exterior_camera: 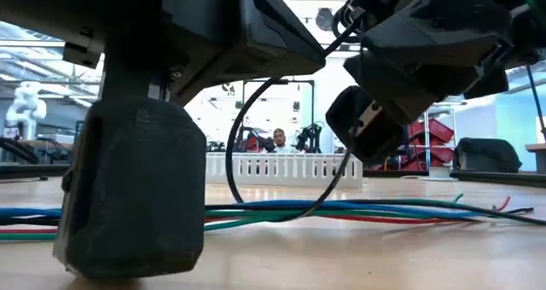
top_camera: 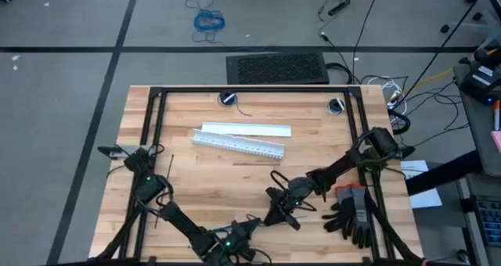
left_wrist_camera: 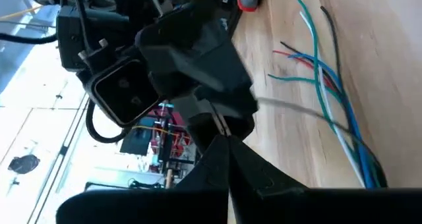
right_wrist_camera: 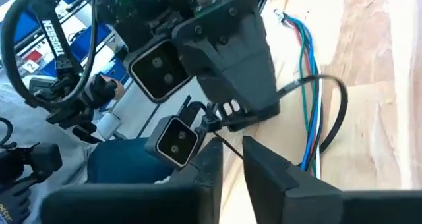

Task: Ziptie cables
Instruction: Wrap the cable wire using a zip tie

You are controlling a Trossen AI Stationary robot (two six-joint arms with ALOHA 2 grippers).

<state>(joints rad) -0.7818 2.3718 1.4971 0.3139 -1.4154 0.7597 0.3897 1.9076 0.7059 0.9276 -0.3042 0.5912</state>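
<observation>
Near the front edge of the desk (top_camera: 196, 188), well clear of the white slotted duct (top_camera: 243, 141), the two grippers meet almost nose to nose above the cables (exterior_camera: 358, 209). The blue, green, pale and red wires lie flat on the wood on the near side of the duct and roughly parallel to it, still loose.

The left gripper (left_wrist_camera: 227, 163) has its jaws together on a thin strip, which I take to be one end of the ziptie (right_wrist_camera: 339, 112). The black band bows out in a wide loop over the wires. The right gripper (right_wrist_camera: 232, 172) faces it from the side nearer the gloves (top_camera: 352, 215), with its jaws a narrow gap apart. A thin black line runs in towards them. Whether the loop passes under the wires cannot be made out.

The step in hand looks like feeding the tail into the head. To do it well:

- The left jaws should hold steady and flat, so that the strip does not twist.
- The right jaws should close on the free end close to its tip.
- All the wires should be inside the loop before it is drawn tight, or a strand on the duct side may be left out.
- The pull should be slow and along the strip, so that the wires gather rather than skid across the desk.
</observation>
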